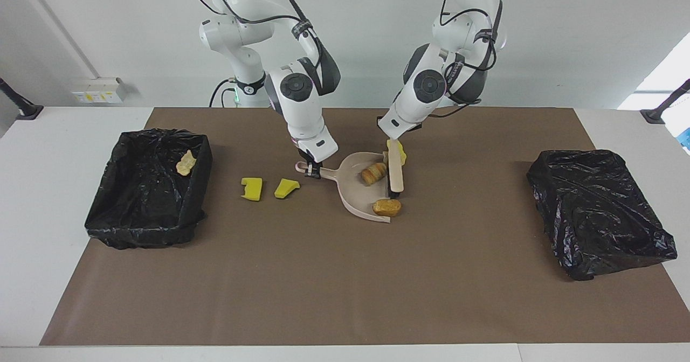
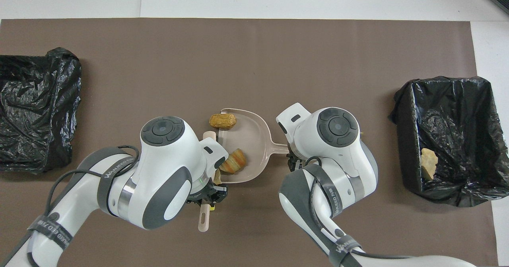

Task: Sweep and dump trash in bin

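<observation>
A plain white wall [image 1: 593,39] backs the white table [image 1: 54,200]; daylight enters at the frame's right edge.

Robotics lab, two white arms [image 1: 302,92] mounted at a table [image 1: 54,200], brown mat [image 1: 323,276], bare white wall [image 1: 566,39]

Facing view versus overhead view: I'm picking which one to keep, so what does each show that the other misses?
Facing only: two yellow sponge chunks on the mat beside the dustpan handle.
Overhead only: the brush handle's end, poking out under the left arm.
Both: the dustpan with two rolls, the bin with one trash piece, the crumpled black bag.
</observation>
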`<state>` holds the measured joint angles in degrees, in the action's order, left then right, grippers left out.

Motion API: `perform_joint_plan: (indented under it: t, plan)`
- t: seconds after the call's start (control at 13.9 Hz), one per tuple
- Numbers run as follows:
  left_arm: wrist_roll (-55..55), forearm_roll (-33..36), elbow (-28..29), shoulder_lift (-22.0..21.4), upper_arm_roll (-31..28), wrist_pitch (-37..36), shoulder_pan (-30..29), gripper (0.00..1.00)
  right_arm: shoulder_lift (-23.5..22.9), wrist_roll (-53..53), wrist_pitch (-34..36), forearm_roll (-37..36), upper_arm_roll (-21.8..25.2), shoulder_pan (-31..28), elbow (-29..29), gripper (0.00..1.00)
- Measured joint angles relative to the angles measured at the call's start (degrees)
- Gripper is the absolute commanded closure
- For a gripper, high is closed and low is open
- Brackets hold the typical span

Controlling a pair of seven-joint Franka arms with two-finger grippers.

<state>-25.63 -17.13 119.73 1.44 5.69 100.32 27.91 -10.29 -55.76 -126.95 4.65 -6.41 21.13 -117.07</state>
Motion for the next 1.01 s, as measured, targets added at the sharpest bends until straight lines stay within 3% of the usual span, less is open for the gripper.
perform_joint_plan:
  t: [0.58,0.79,1.01]
  plan:
    - [-18.2,-0.3,2.1,-2.0,-1.3,-7.2,-10.0,1.00,0.0,-0.1,0.0,0.3,0.0,0.0,-0.1,1.00]
    - [-24.7,-0.5,7.5,-5.0,-0.4,-6.6,-8.9,1.00,0.0,-5.9,-0.3,0.3,0.0,-0.3,-0.4,1.00]
    - [-33.1,-0.9,15.2,-10.0,0.2,1.5,-1.6,1.00,0.0,-12.6,-0.3,0.3,0.1,-1.3,-0.8,1.00]
